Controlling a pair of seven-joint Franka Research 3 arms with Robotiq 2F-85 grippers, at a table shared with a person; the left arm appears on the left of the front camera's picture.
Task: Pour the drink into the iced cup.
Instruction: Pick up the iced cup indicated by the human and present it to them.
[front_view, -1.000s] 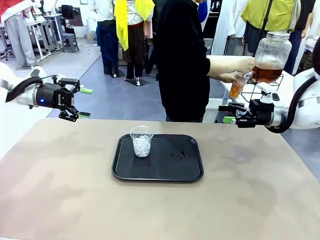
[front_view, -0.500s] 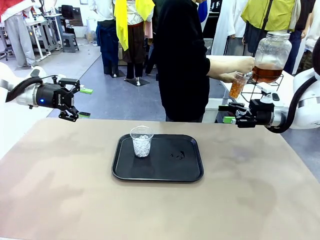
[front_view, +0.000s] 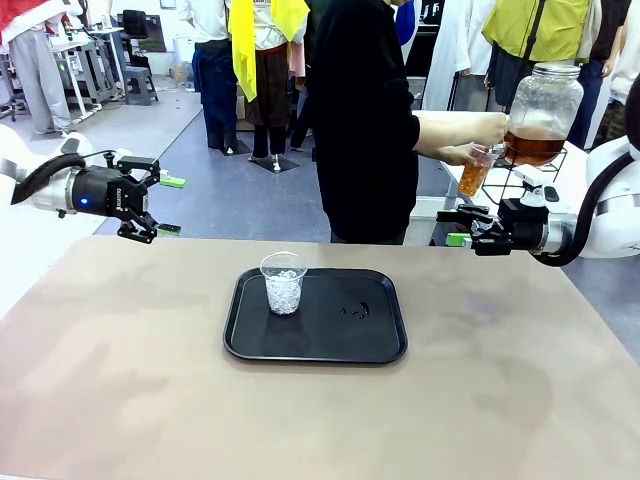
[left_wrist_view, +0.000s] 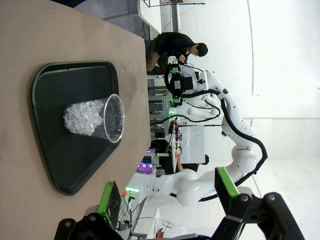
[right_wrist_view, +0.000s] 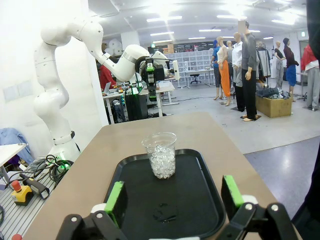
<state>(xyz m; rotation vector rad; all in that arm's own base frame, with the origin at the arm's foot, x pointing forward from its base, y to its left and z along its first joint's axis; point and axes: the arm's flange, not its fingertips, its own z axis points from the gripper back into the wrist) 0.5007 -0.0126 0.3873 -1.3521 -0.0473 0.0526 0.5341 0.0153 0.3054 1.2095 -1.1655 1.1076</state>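
Note:
The iced cup (front_view: 284, 283), clear plastic with white ice, stands upright on the left part of a black tray (front_view: 330, 345). At the far right a person's hand holds a small clear cup of amber drink (front_view: 473, 177) under a glass dispenser jar (front_view: 543, 110) that holds more of it. My left gripper (front_view: 166, 206) hovers open at the table's far left edge. At the far right edge my right gripper (front_view: 453, 228) stands open below the person's hands. The left wrist view has the iced cup (left_wrist_view: 95, 117) beyond the open left gripper (left_wrist_view: 167, 192). In the right wrist view the iced cup (right_wrist_view: 160, 155) stands ahead of the open right gripper (right_wrist_view: 174, 195).
A small dark spill mark (front_view: 355, 310) lies on the tray's right half. The person stands at the far side, turned toward a side table with the jar on a wire stand (front_view: 520, 180). Bare brown tabletop (front_view: 150, 380) surrounds the tray.

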